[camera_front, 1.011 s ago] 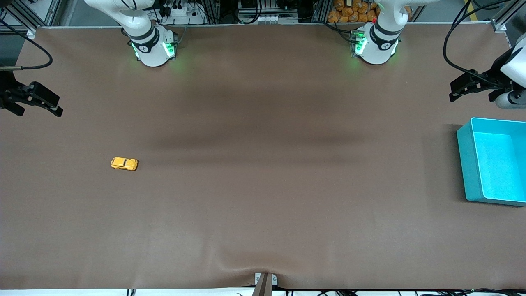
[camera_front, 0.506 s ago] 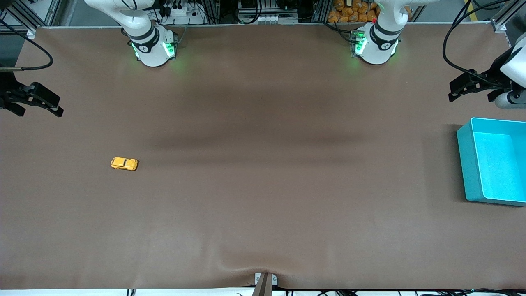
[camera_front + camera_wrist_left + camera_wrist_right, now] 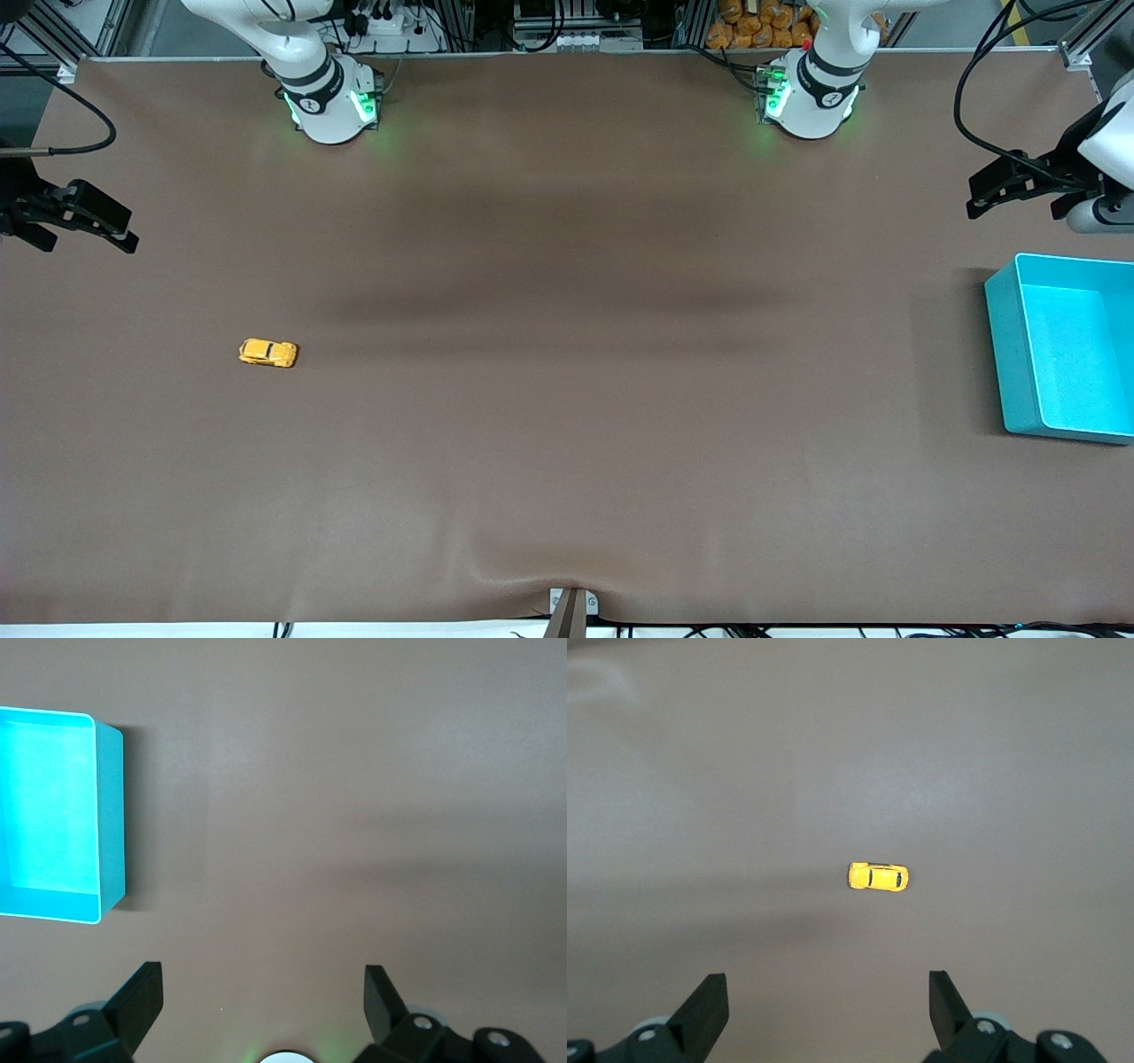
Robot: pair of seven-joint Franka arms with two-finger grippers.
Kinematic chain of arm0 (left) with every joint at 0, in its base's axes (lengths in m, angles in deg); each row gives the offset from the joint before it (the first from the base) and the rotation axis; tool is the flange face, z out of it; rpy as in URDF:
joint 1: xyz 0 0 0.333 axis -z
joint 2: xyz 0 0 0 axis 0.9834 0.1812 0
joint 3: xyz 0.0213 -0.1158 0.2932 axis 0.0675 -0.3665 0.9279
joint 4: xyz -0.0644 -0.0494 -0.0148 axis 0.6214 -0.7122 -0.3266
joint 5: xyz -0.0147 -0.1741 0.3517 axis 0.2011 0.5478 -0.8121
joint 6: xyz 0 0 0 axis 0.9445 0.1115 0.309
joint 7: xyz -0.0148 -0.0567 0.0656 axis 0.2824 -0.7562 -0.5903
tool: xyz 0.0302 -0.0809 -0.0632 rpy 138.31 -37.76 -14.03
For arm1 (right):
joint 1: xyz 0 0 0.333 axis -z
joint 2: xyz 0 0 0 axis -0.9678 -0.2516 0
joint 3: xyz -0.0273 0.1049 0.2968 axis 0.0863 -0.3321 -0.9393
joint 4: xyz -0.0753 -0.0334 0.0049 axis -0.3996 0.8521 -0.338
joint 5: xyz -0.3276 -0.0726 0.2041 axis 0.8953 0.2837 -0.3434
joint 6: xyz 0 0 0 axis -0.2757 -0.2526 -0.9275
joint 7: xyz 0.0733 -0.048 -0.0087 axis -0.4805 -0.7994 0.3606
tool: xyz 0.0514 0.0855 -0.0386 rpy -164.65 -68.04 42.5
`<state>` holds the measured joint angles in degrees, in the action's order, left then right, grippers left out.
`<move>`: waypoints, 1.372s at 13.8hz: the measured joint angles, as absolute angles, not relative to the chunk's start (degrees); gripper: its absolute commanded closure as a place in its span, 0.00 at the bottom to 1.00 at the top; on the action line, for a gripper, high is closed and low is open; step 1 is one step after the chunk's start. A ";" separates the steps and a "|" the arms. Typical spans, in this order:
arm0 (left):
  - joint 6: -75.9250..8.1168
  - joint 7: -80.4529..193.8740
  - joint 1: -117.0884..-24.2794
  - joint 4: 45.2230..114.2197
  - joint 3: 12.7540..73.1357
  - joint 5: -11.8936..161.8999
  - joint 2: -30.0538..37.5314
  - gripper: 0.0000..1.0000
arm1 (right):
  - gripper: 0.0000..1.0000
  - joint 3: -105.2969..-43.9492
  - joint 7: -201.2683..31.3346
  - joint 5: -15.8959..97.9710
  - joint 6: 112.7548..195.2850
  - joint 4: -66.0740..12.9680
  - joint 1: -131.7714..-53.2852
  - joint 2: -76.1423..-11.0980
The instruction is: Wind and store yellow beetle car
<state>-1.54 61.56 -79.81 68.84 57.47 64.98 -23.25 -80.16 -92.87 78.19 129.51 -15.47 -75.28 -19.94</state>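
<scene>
Yellow beetle car (image 3: pixel 267 353) is seen on its wheels on the bare desk (image 3: pixel 567 461), toward the right arm's end, well apart from the teal bin (image 3: pixel 1001 354) at the left arm's end. Its long axis is laid along the desk's length, end to end. Right gripper (image 3: pixel 66 221) is held up over the desk edge, fingers spread apart, nothing gripped; the car is found nearer the front camera than that spot, ahead of the gripper in the right wrist view (image 3: pixel 878 876). Right arm is judged the nearer one, so a reach down and out to the car is called for. Left gripper (image 3: pixel 1019 186) is parked near the bin, fingers apart, empty, waiting.
</scene>
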 measured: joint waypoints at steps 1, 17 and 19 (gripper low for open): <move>-1.54 61.56 -79.82 68.84 57.47 64.98 -23.25 0.00 | 0.00 -80.15 -94.16 78.19 129.50 -15.48 -75.28 -20.04; -1.54 61.56 -79.81 68.84 57.47 64.99 -23.25 0.00 | 0.00 -79.45 -102.08 79.47 127.42 -15.89 -73.78 -25.78; -1.54 61.56 -79.74 68.84 57.41 64.99 -23.25 0.00 | 0.00 -79.44 -103.14 79.88 127.34 -15.91 -73.74 -26.55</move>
